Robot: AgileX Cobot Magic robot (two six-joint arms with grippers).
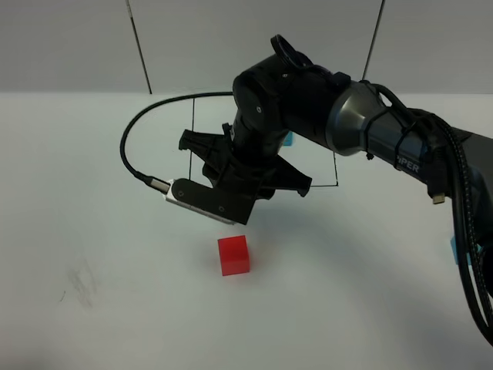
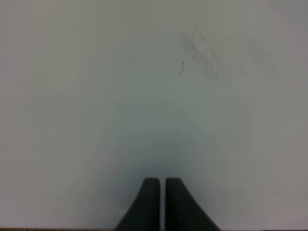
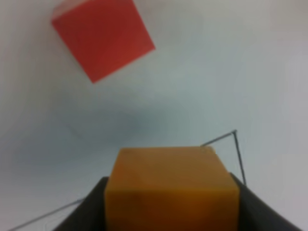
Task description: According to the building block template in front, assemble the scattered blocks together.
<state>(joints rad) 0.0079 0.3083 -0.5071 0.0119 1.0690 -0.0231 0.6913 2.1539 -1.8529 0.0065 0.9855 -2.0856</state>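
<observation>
White desk [image 1: 92, 231] had a small plain red cube [image 1: 233, 255] near the thin black drawn rectangle [image 1: 191, 146]; R jaws gripped a small orange cube [image 3: 171, 187] just above, L jaws shut, empty; placing step, next prob. orange flush vs red per template.

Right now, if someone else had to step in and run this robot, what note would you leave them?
Left gripper: shut, empty, over the table.
Right gripper: shut on the orange cube, by the drawn black frame.
Red cube: loose, in front of the frame.
Template and blue cube: hidden behind the right arm; only a blue sliver of each shows.
Done: orange gripped. Left: join the three cubes to match.
</observation>
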